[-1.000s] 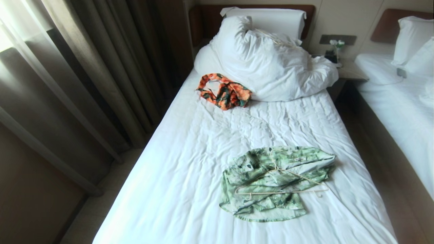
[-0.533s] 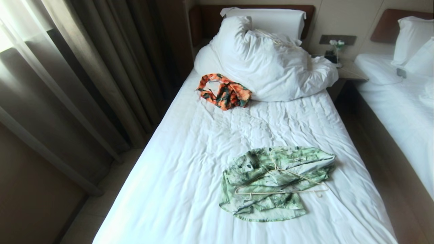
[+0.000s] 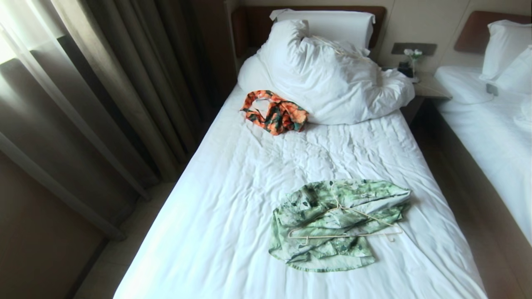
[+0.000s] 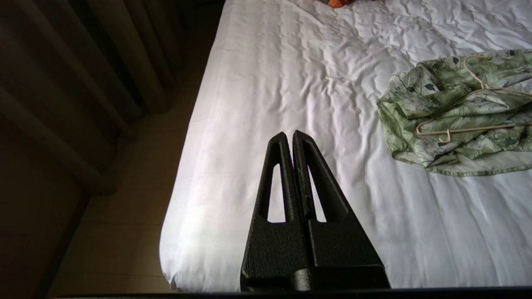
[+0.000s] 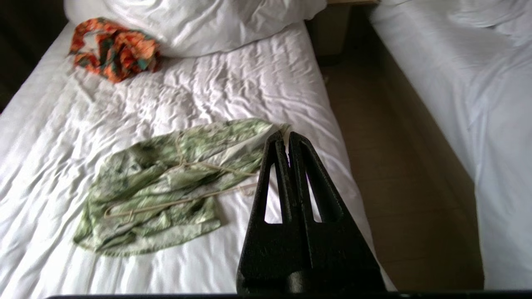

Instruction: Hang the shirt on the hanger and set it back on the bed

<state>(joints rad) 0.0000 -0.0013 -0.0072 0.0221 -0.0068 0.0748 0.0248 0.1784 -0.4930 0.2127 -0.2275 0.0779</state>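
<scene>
The green and white leaf-print shirt (image 3: 336, 222) lies crumpled on the near half of the bed (image 3: 232, 216). The cream wire hanger (image 3: 345, 226) rests flat on top of it, hook pointing toward the pillows. Neither arm shows in the head view. My left gripper (image 4: 289, 133) is shut and empty, held back over the bed's near left corner, well to the left of the shirt (image 4: 457, 112) and hanger (image 4: 465, 128). My right gripper (image 5: 282, 135) is shut and empty, hovering near the bed's right edge, just right of the shirt (image 5: 166, 182) and hanger (image 5: 183, 182).
An orange and dark green garment (image 3: 274, 112) lies by the heaped white duvet and pillows (image 3: 328, 70) at the headboard. Curtains (image 3: 104, 91) hang to the left. A floor gap and nightstand (image 3: 428, 89) separate a second white bed (image 3: 494, 124) on the right.
</scene>
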